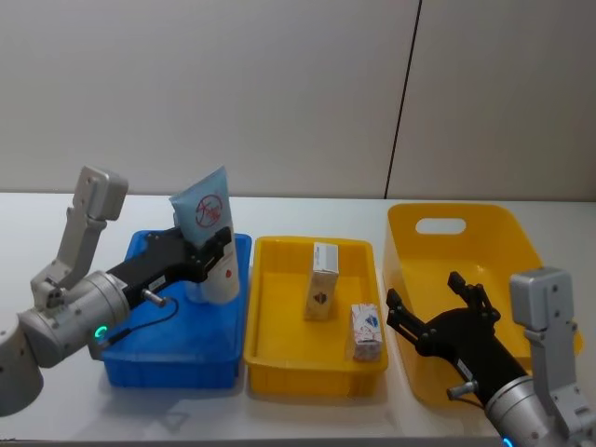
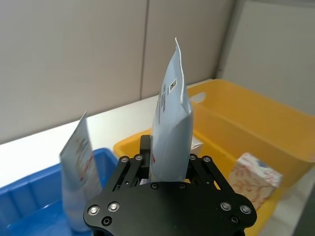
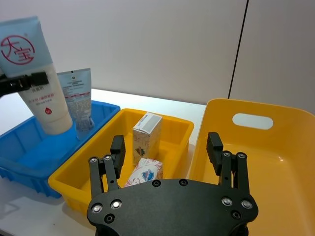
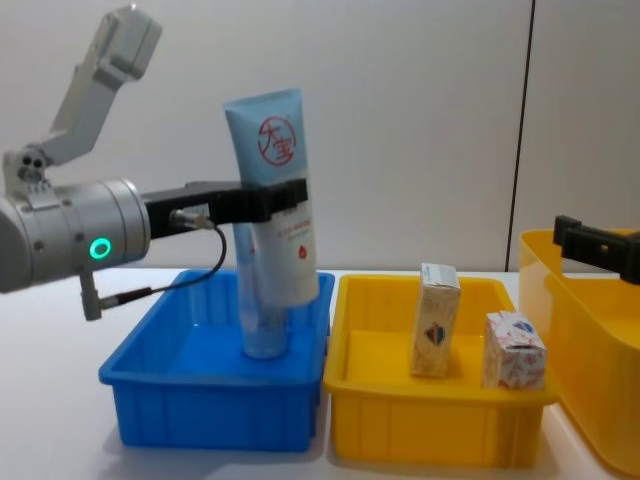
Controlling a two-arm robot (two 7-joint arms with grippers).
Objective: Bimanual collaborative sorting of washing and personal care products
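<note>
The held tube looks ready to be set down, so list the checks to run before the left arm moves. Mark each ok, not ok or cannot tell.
1. Grip: left gripper is shut across the held tube, cap end down: ok.
2. Drop spot: the tube's cap end hangs over the blue tray: ok.
3. Clearance from the second tube standing in that tray: cannot tell, as they overlap in the chest view.
4. Right gripper is open over the large yellow bin, away from the left arm: ok.
5. Tall box and short box stand in the middle yellow tray, off the path: ok.
</note>
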